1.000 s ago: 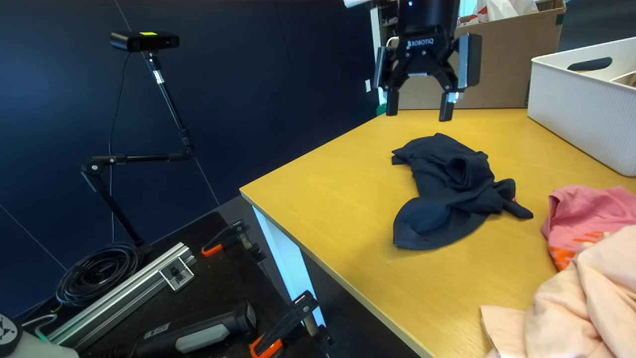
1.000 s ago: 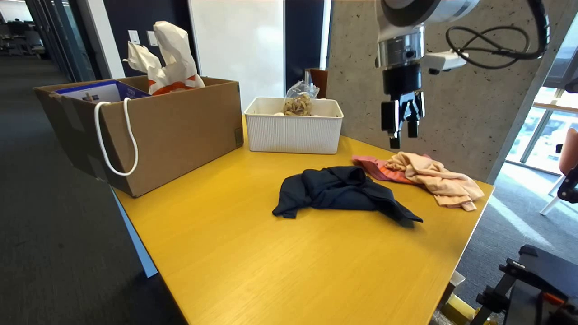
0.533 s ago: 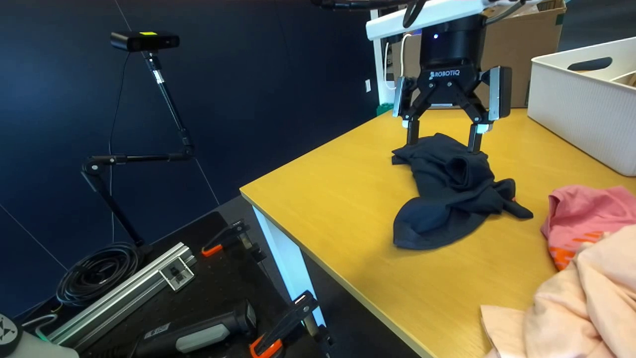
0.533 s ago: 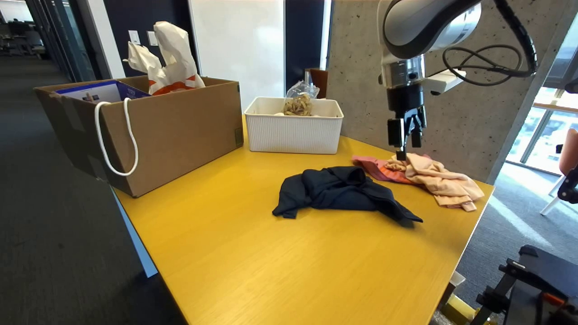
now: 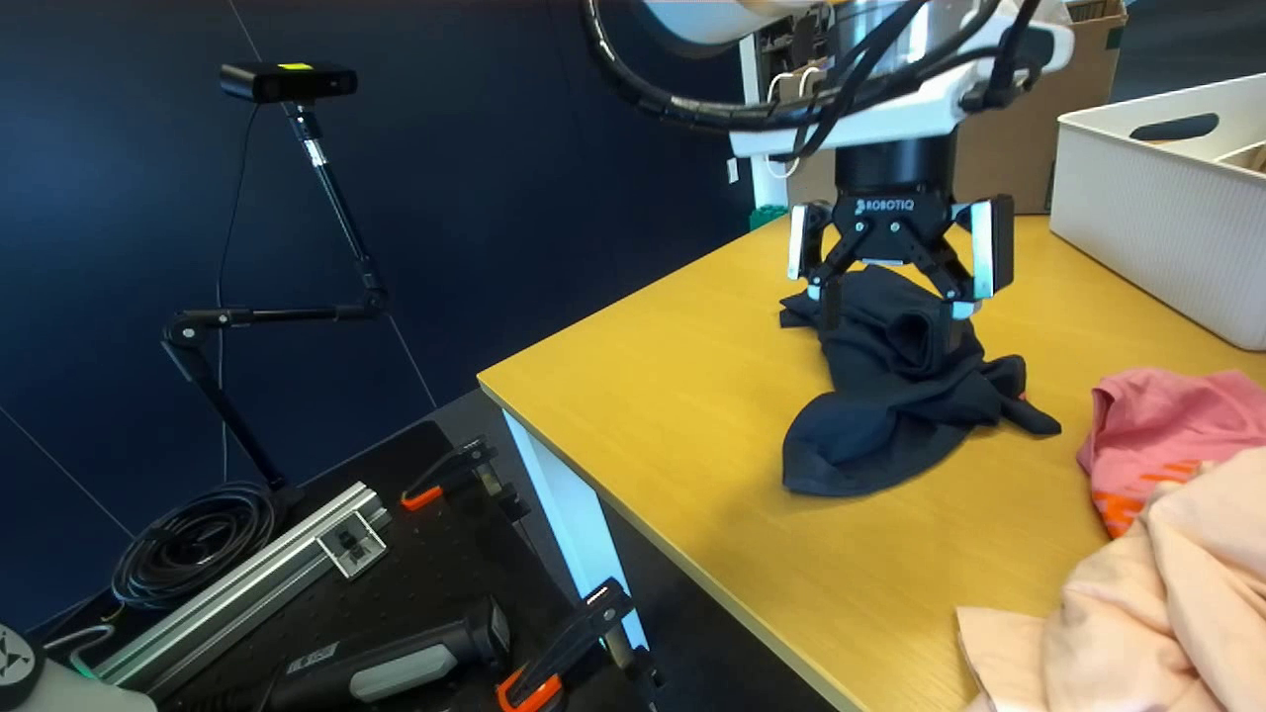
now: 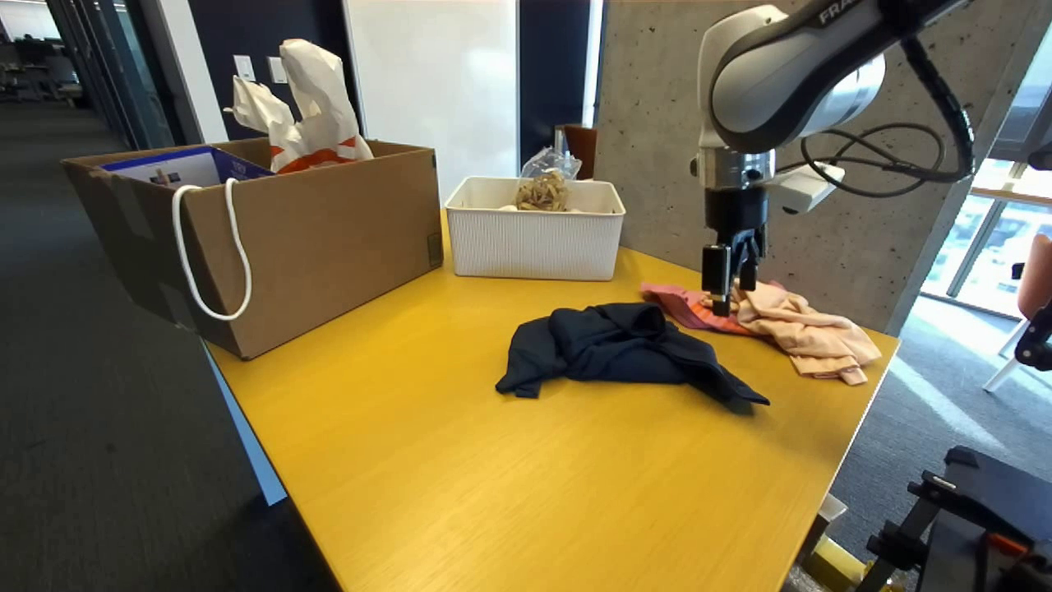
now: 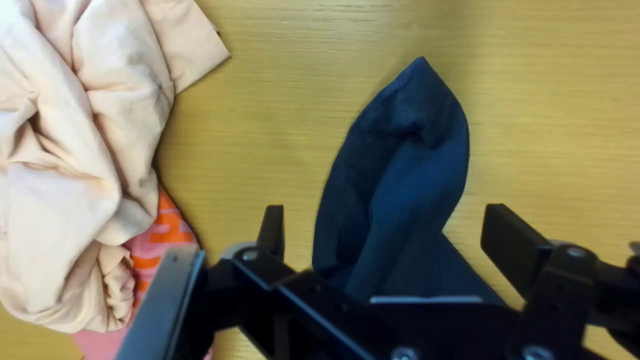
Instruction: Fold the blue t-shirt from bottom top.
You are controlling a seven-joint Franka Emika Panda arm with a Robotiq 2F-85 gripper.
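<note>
The bench (image 6: pixel 460 477) is of yellow wood, and it carries the shirt (image 6: pixel 608 353) and the things around it. The arm (image 6: pixel 764 99), which is white, grey and black, reaches over the bench, and its lower end is above the shirt. In an exterior view the box (image 6: pixel 337 247), made of brown cardboard, stands to the left of the shirt and apart from it. The bin (image 6: pixel 534 247), white and ribbed, stands there behind the shirt. The shirt itself lies crumpled on the bench (its blue is so dark that it looks nearly black), and one of its folds curls like a tube. The peach cloth (image 7: pixel 65 150) lies near the shirt, in the wrist view to the left of it, with bare bench between. The pink cloth (image 5: pixel 1167 425) is partly under the peach one and lies just beside the shirt, a narrow strip of bench separating them. The pincer (image 5: pixel 891 333) points down above the shirt; it is released, with its jaws standing wide apart. In the wrist view its fingers (image 7: pixel 510 245) stand one at each side of the shirt.
</note>
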